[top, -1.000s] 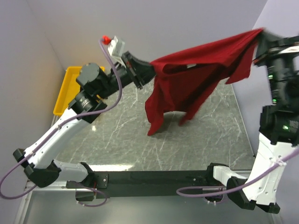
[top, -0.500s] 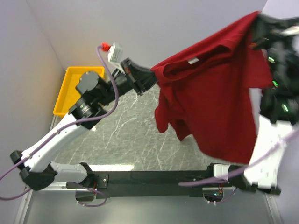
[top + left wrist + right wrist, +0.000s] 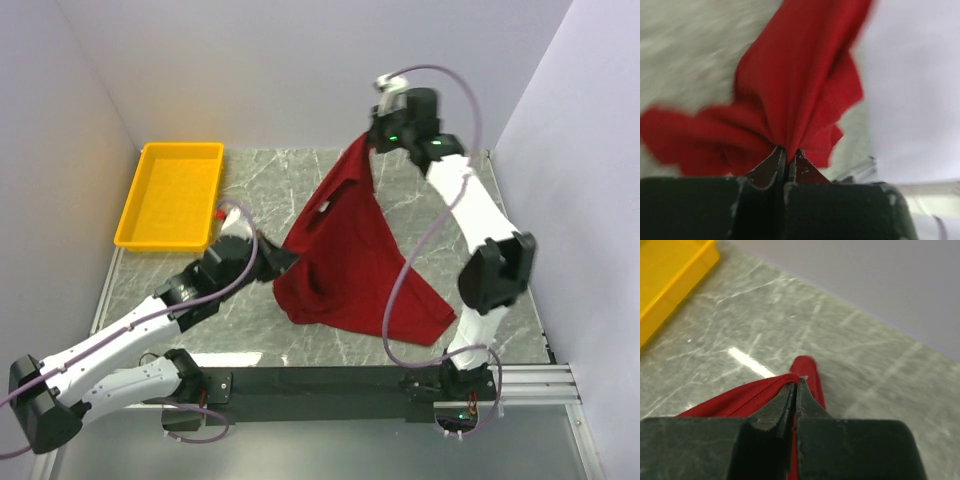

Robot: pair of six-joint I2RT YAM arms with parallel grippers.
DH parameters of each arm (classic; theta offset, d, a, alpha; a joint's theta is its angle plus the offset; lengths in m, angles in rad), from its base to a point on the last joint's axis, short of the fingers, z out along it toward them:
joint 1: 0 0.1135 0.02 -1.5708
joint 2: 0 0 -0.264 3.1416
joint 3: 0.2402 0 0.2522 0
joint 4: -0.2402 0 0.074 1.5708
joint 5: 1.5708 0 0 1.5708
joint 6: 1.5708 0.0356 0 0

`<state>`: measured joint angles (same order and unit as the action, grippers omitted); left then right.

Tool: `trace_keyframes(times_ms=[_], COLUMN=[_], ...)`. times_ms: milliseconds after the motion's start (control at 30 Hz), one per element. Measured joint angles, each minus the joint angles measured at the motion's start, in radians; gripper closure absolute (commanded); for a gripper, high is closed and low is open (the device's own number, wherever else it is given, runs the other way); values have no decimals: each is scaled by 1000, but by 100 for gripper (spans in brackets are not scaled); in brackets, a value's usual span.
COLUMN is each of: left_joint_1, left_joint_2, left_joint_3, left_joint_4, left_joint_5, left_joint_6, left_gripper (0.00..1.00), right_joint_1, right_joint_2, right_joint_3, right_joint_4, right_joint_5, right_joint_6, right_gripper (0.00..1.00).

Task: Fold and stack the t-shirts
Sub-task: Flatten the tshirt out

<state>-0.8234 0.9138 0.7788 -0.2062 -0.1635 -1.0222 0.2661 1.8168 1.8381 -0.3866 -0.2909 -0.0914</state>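
Red t-shirt (image 3: 350, 265) is strung between both arms. Most of it is draped on the marble table (image 3: 240, 185), a bit right of centre, with its near end lying rumpled toward the near right. The left gripper (image 3: 280, 262) is well above the table at the shirt's left side, fingers pinched tight on a bunched bit of fabric. The right gripper (image 3: 371, 143) is up at the far side, fingers closed on a thin edge and holding that corner off the surface. The yellow tray (image 3: 160, 244) at the far left isn't involved.

Looks to me like the spread-it-flat stage before any fold. To do it well, I'd pull the two pinches apart until the cloth goes taut. Then lower both together so it lands smooth, not crumpled.
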Motion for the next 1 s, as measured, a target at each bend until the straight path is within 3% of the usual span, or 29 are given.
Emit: trace_keyframes(times_ms=[167,367,467,500,567,600,667,767,900,1000], left_joint_1=[14,59,82,90,103,113,134,176,257,302], left_joint_2=[-100,-151,-126,-106,-70,-50,-19,-10,-6,5], left_joint_3=[-127,-176,-188,-189,-190,-190,-190,-190,-190,-190], left_joint_4=[-175,-301,-332,-340,-351,-359,-371,-378,-367,-345], left_joint_5=[-100,-180,-200,-201,-201,-201,-201,-198,-180,-151], left_joint_6=[-157,-284,-316,-326,-331,-330,-320,-289,-217,-162], left_gripper=[99,99,99,99,99,99,98,98,98,99], right_joint_1=[143,288,341,356,383,392,405,394,305,161], right_joint_2=[187,472,602,629,662,673,681,642,429,193], right_joint_3=[136,394,505,520,520,520,520,469,220,17], right_joint_4=[9,40,52,60,71,74,75,93,52,-31], right_joint_5=[4,60,109,126,158,168,189,196,103,-51], right_joint_6=[-42,-69,-82,-89,-102,-106,-108,-117,-169,-238], right_gripper=[100,100,82,67,51,38,23,16,18,19])
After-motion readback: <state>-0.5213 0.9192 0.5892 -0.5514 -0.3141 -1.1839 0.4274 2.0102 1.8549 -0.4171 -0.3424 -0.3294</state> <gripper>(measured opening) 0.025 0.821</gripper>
